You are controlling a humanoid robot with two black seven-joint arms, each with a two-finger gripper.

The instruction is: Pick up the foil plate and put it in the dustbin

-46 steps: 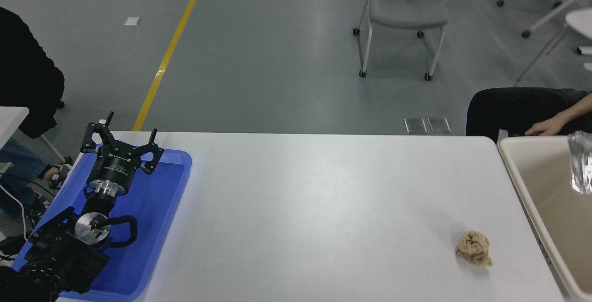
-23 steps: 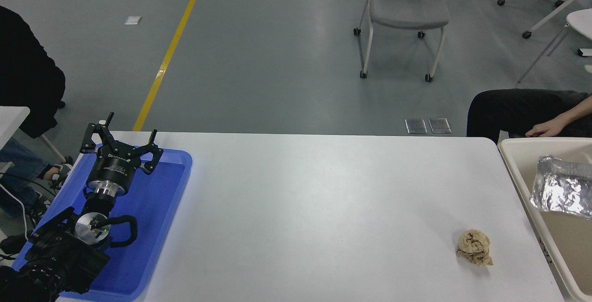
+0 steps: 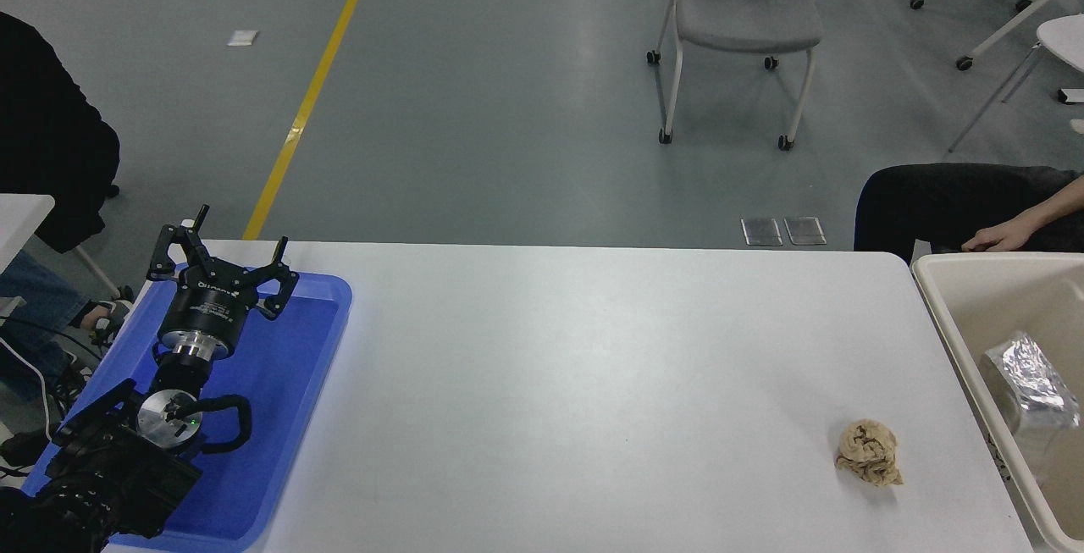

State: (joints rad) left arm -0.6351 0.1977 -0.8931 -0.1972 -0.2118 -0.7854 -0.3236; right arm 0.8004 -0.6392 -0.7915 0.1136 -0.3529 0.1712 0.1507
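Note:
The foil plate (image 3: 1029, 384), shiny crinkled silver, is still dropping into the cream-beige dustbin (image 3: 953, 324) at the table's right end. No gripper touches it. My left gripper (image 3: 222, 240) is parked at the lower left above a blue tray, its fingers spread open and empty. My right arm and gripper are out of view.
A shallow blue tray (image 3: 313, 341) lies at the table's left under the left arm. A tan-brown paper wad (image 3: 868, 451) sits on the white table (image 3: 593, 367) near the bin. A person's hand (image 3: 995, 237) rests beyond the bin. Another person sits at the far left.
The foil plate dropped from above the bin's rim at the right edge down into the dustbin and has not yet come to rest. The left arm has not moved.

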